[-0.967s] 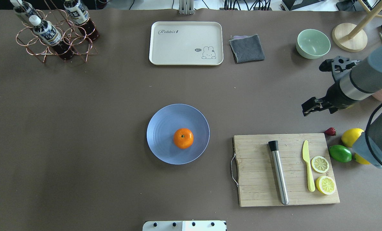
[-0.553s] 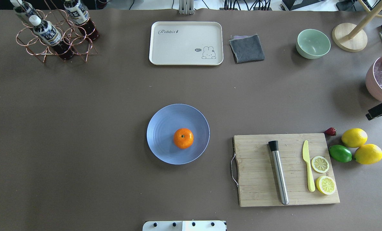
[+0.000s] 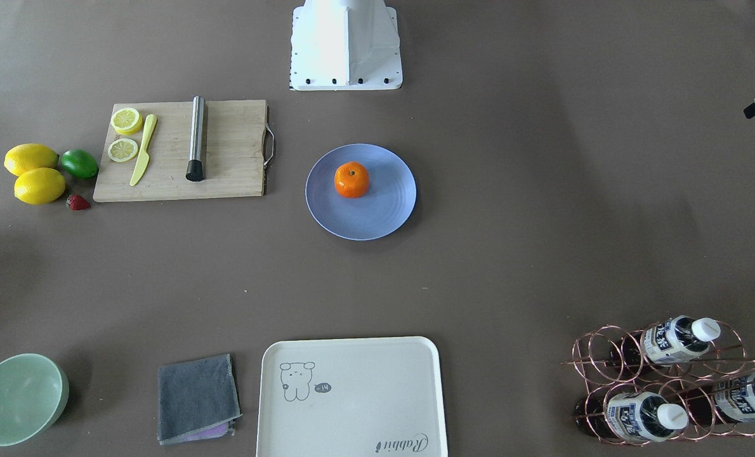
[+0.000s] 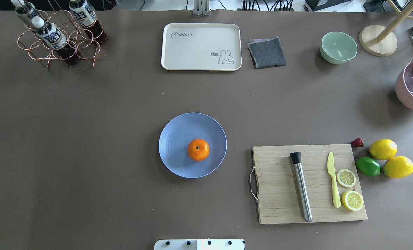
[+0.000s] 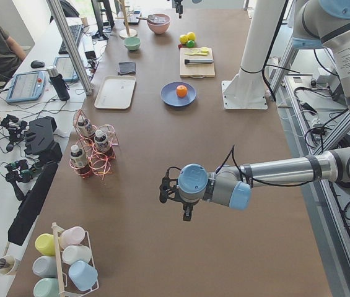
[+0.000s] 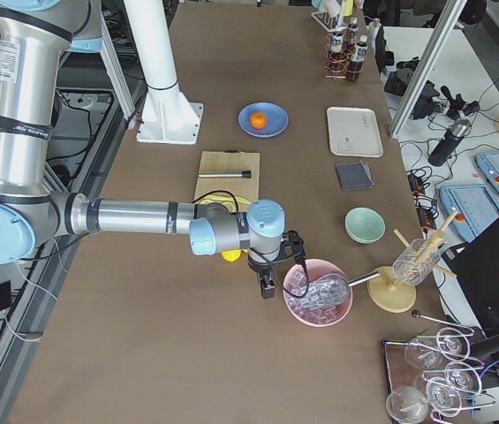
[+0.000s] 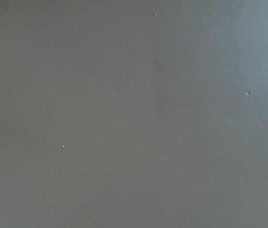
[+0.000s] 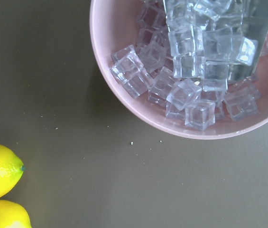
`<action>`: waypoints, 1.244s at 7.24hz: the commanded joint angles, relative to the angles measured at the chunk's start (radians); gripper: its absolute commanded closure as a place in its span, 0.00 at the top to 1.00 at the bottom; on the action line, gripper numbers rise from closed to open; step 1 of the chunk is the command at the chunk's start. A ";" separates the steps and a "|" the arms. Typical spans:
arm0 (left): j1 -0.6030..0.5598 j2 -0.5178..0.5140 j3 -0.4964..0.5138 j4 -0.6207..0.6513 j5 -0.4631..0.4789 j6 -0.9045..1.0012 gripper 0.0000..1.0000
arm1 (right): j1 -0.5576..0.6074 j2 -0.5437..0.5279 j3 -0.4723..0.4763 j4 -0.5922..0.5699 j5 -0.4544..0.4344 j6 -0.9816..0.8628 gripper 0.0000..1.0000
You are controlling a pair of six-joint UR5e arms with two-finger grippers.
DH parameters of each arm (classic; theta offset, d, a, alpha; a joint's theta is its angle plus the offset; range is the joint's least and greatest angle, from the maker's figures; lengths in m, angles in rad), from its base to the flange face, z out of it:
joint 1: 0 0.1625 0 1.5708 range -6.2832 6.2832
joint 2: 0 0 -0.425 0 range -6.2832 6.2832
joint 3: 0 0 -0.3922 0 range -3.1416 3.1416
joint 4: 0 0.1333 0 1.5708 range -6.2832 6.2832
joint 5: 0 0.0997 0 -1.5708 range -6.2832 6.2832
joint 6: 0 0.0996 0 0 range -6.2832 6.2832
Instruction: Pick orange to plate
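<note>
Brown desk (image 4: 88, 139), plate (image 4: 178, 139) at centre, orange (image 4: 198, 149) resting on its right half (placing looks done). Right gripper (image 6: 268, 281) by the pink ice bowl (image 6: 320, 305) looks nearer it; left gripper (image 5: 186, 210) is well apart. Cannot tell whether either is parted or closed.

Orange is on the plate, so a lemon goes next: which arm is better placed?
Probably right: the right gripper hangs beside the lemons; the left gripper is far off, past the bottles.
</note>
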 commanded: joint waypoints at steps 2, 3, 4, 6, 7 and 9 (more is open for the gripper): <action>-0.011 -0.027 -0.095 0.219 0.136 0.174 0.97 | 0.010 0.044 -0.041 -0.003 -0.014 -0.016 1.00; -0.063 -0.058 -0.150 0.368 0.138 0.210 0.97 | 0.010 0.072 -0.074 -0.002 -0.015 -0.016 1.00; -0.092 -0.068 -0.136 0.374 0.176 0.212 0.97 | 0.019 0.074 -0.075 -0.002 -0.015 -0.018 1.00; -0.094 -0.113 -0.068 0.283 0.174 0.213 0.97 | 0.038 0.074 -0.070 -0.003 -0.014 -0.018 1.00; -0.095 -0.104 -0.034 0.205 0.174 0.213 0.97 | 0.039 0.070 -0.064 -0.003 -0.008 -0.018 1.00; -0.097 -0.089 -0.034 0.192 0.174 0.213 0.97 | 0.044 0.074 -0.065 -0.005 -0.003 -0.016 1.00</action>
